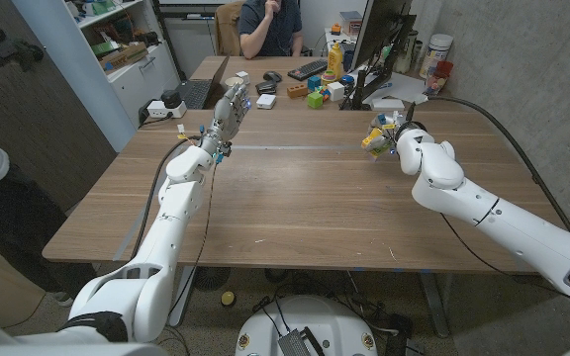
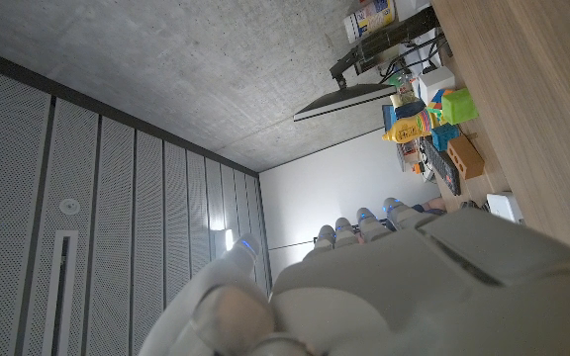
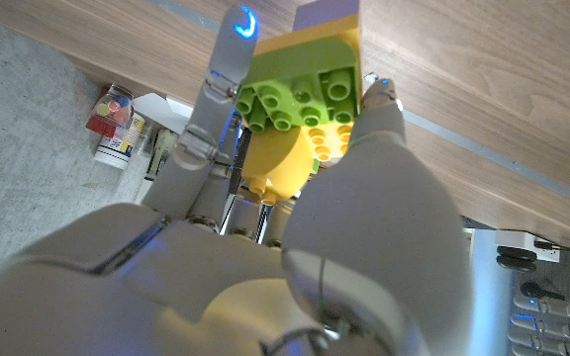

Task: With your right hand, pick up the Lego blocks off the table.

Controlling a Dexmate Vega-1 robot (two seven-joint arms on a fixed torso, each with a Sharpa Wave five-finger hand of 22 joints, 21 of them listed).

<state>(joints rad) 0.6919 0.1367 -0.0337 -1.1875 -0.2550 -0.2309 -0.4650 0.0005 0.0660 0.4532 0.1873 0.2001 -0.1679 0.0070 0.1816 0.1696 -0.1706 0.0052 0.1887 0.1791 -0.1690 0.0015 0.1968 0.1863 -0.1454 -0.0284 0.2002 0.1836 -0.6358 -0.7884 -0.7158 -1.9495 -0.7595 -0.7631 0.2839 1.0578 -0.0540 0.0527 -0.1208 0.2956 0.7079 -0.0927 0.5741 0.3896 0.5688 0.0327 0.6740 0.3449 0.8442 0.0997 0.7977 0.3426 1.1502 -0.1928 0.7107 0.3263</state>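
My right hand is raised over the right side of the table and grips a stack of Lego blocks. In the right wrist view the stack shows a green studded block on yellow ones, pinched between the fingers and thumb. My left hand stands upright at the far left-middle of the table, fingers straight and apart, holding nothing. The left wrist view has the palm side of that hand.
More coloured blocks lie at the far end of the wooden table, near a keyboard, a mouse, a yellow bottle and a monitor. A person sits behind the table. A power strip lies far left.
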